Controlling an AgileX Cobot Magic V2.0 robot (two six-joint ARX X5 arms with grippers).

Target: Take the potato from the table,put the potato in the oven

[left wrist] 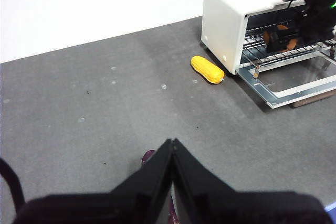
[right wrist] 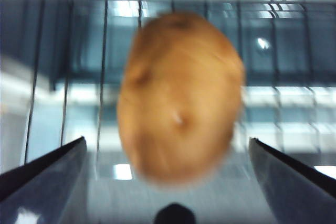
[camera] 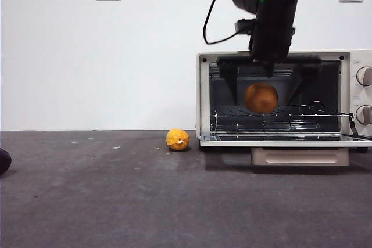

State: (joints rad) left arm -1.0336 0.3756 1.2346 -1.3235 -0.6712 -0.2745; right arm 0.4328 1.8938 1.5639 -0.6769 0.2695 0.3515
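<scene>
Front view: the right pincer (camera: 268,62) hangs at the open cream-white boxy oven (camera: 279,100), its jaws spread wide; the oval orange-brown potato (camera: 260,97) is inside above the wire rack (camera: 302,110), and a small yellow corn cob (camera: 178,139) lies on the dark grey speckled surface (camera: 145,196) beside the oven.
Left wrist view: the left pincer (left wrist: 172,153) is closed, well apart.
Right wrist view: the blurred potato sits between separated jaws, untouched

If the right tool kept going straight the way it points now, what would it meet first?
Most likely the potato, which sits between the open jaws of the right tool, directly ahead. Behind it come the oven rack and back wall, though blur leaves the depth unclear.
</scene>
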